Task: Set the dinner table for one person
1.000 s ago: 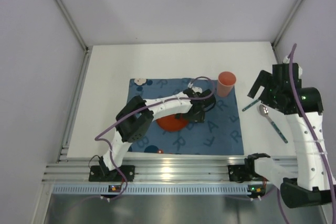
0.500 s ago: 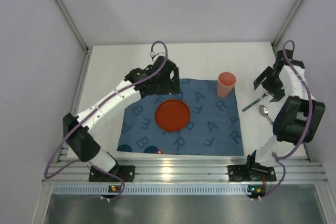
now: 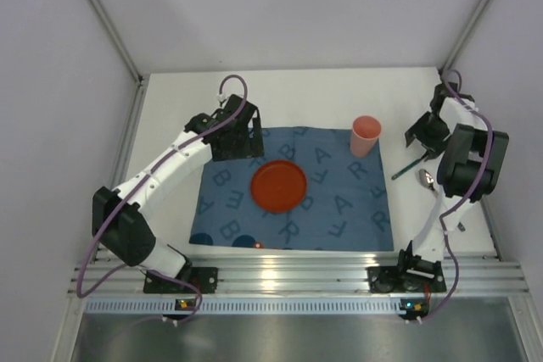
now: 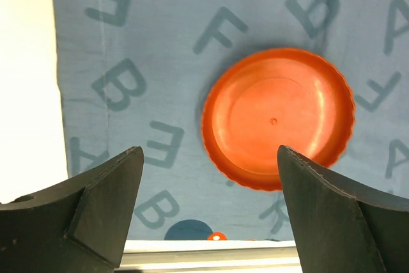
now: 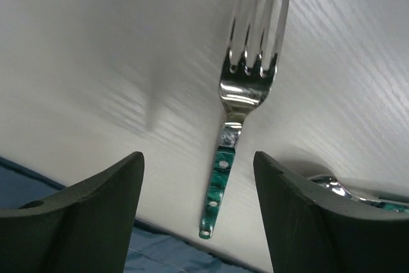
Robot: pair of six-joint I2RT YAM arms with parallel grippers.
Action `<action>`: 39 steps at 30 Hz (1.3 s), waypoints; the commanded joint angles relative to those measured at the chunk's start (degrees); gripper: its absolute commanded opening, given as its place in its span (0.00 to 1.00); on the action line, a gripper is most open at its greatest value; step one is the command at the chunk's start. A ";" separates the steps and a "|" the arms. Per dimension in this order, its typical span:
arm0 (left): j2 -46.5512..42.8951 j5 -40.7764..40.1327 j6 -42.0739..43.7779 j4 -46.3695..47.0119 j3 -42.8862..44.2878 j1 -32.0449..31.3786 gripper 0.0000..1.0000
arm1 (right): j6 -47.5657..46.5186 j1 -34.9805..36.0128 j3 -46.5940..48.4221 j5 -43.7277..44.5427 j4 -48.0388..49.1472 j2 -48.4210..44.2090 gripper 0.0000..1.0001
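Observation:
The white dinner table [image 3: 297, 95] carries a blue letter-printed mat [image 3: 339, 205]. An orange-red plate [image 3: 279, 186] lies on the mat, and a pink cup [image 3: 366, 135] stands at its far right corner. A green-handled fork [image 3: 407, 167] and a spoon [image 3: 427, 178] lie on the table right of the mat. My left gripper [image 3: 236, 140] is open and empty above the mat's far left; its wrist view shows the plate [image 4: 278, 126] beyond the gripper [image 4: 209, 151]. My right gripper [image 3: 424, 135] is open and empty just above the fork [image 5: 239, 94], its jaws [image 5: 198, 156] on either side of the handle.
The ribbed aluminium rail [image 3: 280, 281] runs along the near edge, and grey walls close in the back and sides. The spoon's bowl [image 5: 332, 183] lies just right of the right fingers. The mat's edge [image 5: 166, 257] lies just past the fork's handle end.
My left arm has swung off the plate to the mat's far left corner, leaving the plate on the mat. My right arm has reached out farther and come down over the fork.

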 commanded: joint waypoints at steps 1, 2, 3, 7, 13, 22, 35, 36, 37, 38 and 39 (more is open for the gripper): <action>-1.27 1.21 1.16 0.83 1.04 1.94 0.91 | 1.72 0.46 -5.13 1.12 1.86 -3.69 0.70; -0.83 1.47 1.25 1.19 0.96 2.55 0.91 | 1.90 0.72 -6.45 0.60 3.00 -4.23 0.69; -0.48 1.65 1.60 1.45 1.13 2.82 0.91 | 1.81 1.07 -8.20 0.33 3.27 -4.58 0.68; 2.15 2.61 2.57 1.45 2.18 3.43 0.90 | 1.55 1.95 -10.59 0.77 3.54 -4.50 0.64; 4.36 3.93 2.57 1.10 4.47 3.61 0.89 | 1.81 3.09 -13.58 1.12 6.70 -2.31 0.30; 1.46 3.23 3.71 0.57 1.14 3.70 0.88 | -3.19 3.36 -3.49 7.96 0.49 -3.43 0.00; -2.14 0.35 4.15 2.86 -0.27 3.70 0.91 | -2.86 26.59 10.87 12.12 -14.39 -24.70 0.00; -2.50 -0.28 4.33 2.86 -0.45 3.70 0.92 | -2.41 29.70 9.29 10.45 -13.78 -25.93 0.00; -2.93 -1.07 4.59 3.03 -0.71 3.70 0.93 | -1.36 32.77 7.88 9.83 -13.34 -28.29 0.00; -3.81 -1.95 4.77 3.21 -1.15 3.96 0.93 | 1.43 35.67 6.39 8.52 -13.25 -29.27 0.00; -4.34 -2.22 5.03 3.21 -1.50 4.05 0.94 | 2.42 40.66 2.63 7.02 -12.46 -31.02 0.00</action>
